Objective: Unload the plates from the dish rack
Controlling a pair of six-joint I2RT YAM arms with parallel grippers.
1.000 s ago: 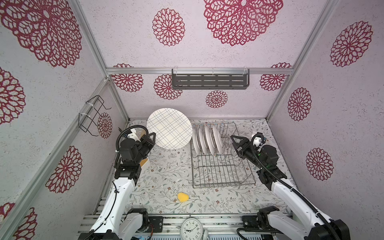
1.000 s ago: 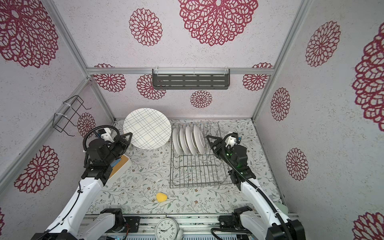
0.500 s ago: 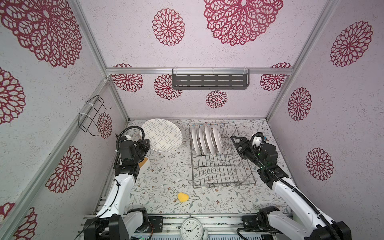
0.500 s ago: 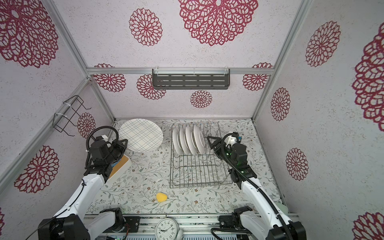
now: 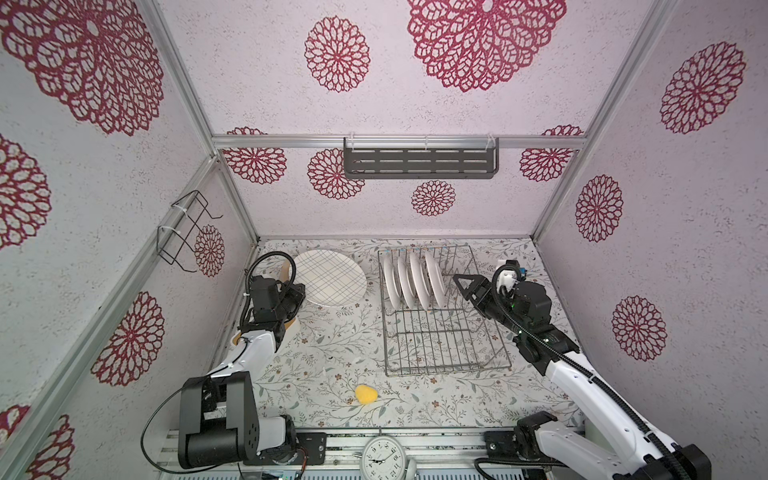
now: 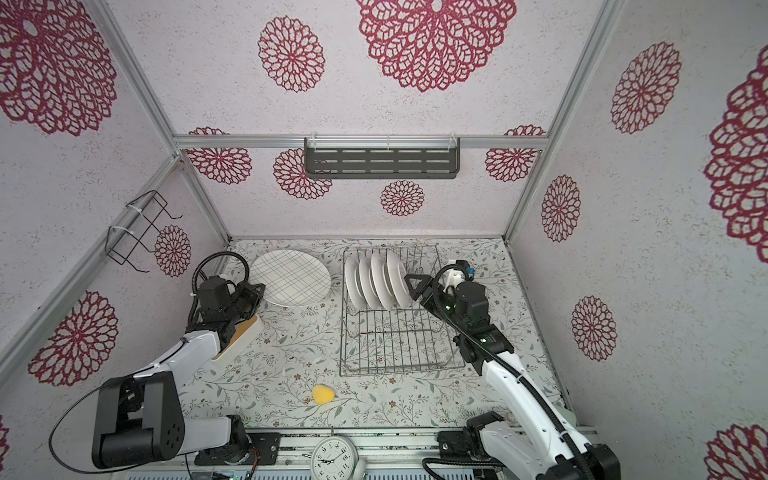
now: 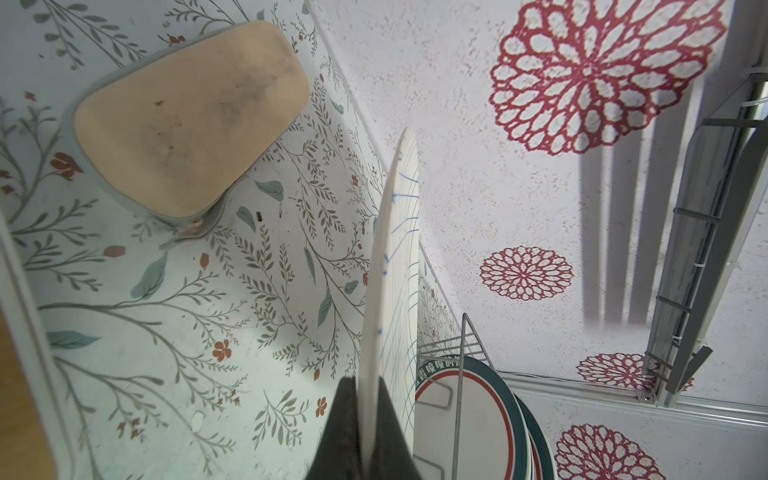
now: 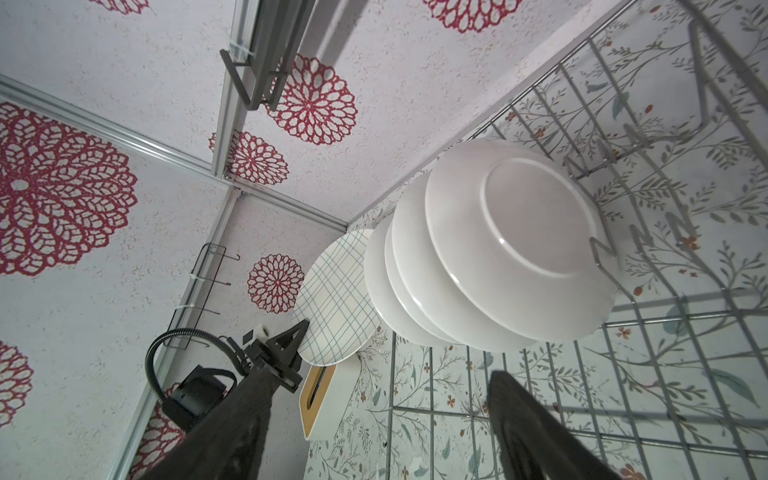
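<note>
Showing the grid plate [image 5: 330,279], large, round and white with thin dark crossing lines, tilting low over the floral table [image 5: 332,374] at the back left, just beside the dish rack [image 5: 440,332] and outside it; not telling whether the far edge is touching the tabletop. Showing four smaller plates [image 5: 411,282] standing on edge in a close row between the upright prongs at the back of the silver-grey wire rack, the plates [image 8: 511,232] turning plain white backs to the right wrist camera and dark green bands with a thin red ring to the left wrist camera. Pinching the grid plate's near rim with the left gripper [image 7: 369,399], dark fingers [image 7: 343,432] pressing tight on either face of the thin edge. Hovering with the right gripper [image 8: 382,415] just beside the rightmost racked plate, jaws standing wide apart, holding nothing and touching nothing. Carrying white characters on the green band of the nearest racked plate, partly hidden behind a wire and too cut off for reading. Showing black numerals on the round clock face [image 5: 383,455] at the front edge, too small for reading
</note>
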